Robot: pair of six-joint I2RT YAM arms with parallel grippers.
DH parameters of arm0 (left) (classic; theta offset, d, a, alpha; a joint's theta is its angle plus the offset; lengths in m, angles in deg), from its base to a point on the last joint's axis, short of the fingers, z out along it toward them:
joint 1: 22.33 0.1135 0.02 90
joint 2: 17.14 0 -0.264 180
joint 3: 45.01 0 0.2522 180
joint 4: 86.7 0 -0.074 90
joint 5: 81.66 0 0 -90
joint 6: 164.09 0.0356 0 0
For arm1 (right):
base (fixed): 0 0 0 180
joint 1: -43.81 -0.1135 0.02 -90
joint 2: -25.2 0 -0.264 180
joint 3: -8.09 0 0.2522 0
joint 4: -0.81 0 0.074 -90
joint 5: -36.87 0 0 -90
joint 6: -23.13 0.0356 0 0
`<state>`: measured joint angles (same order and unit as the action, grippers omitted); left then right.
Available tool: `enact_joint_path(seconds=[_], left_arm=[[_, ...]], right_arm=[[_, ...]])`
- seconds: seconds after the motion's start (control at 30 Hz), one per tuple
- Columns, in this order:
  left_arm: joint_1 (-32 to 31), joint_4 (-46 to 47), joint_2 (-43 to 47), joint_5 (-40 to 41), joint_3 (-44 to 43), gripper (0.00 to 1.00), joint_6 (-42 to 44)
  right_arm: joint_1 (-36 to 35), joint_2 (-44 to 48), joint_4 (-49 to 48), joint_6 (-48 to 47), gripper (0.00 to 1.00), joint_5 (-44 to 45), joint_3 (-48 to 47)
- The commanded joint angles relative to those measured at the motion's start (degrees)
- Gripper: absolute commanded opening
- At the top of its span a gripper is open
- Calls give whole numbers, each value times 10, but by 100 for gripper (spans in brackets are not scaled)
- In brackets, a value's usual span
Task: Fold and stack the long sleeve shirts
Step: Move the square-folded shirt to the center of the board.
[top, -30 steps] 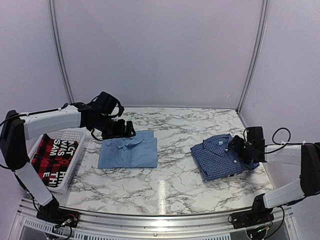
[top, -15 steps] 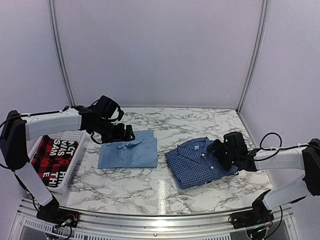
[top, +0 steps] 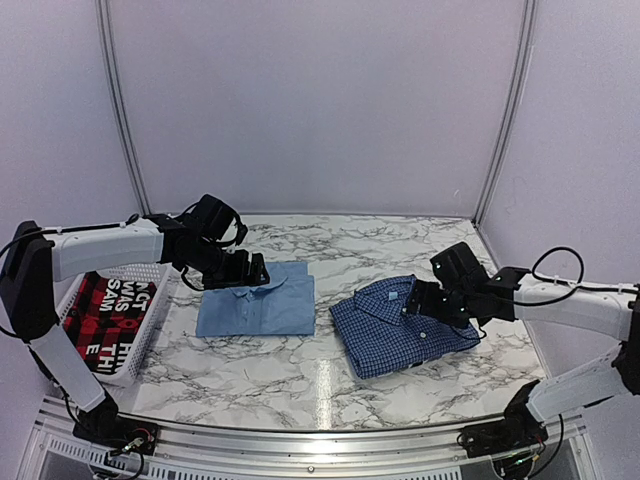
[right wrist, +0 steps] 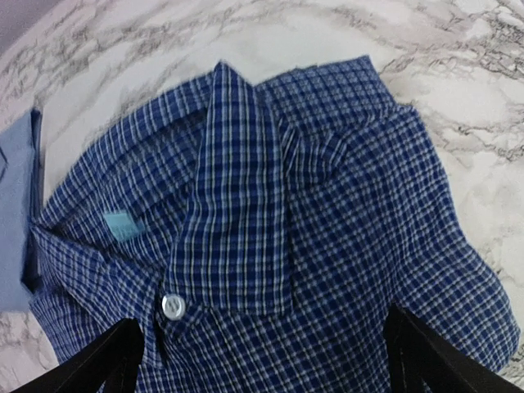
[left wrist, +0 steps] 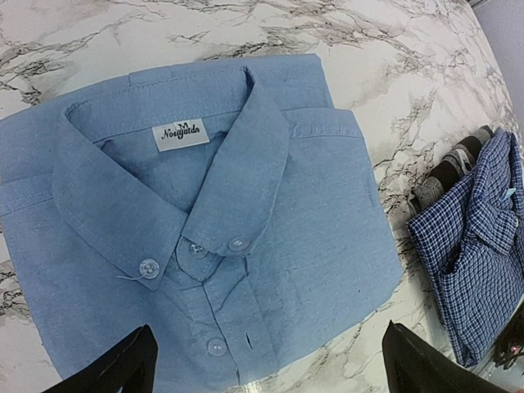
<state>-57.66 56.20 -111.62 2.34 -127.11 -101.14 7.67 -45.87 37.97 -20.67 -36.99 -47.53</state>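
A white table [top: 340, 250] veined with grey and black marbling. At 9 o'clock, a plain light blue shirt [top: 256, 300] with a white label [left wrist: 180, 135] in dark lettering and pale blue buttons [left wrist: 149, 268]. At 3 o'clock, a dark blue shirt [top: 400, 325] in a fine white check, with a turquoise label [right wrist: 121, 226] and a white button [right wrist: 172, 305]. At the far 9 o'clock edge, a white basket [top: 140, 268] holds a red-and-black garment [top: 100, 310] with white letters.
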Motion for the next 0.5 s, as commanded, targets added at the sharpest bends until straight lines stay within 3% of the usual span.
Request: enact_joint_path(seconds=[0.0,0.17,0.47], left_arm=[[-2,10,15,-5,0,99,0],[-2,10,15,-4,1,99,2],[-2,10,17,0,6,99,-2]], right_arm=[[-57,-12,118,-25,99,5,-25],[-106,-12,164,-1,98,18,-19],[-160,-41,133,88,99,8,23]])
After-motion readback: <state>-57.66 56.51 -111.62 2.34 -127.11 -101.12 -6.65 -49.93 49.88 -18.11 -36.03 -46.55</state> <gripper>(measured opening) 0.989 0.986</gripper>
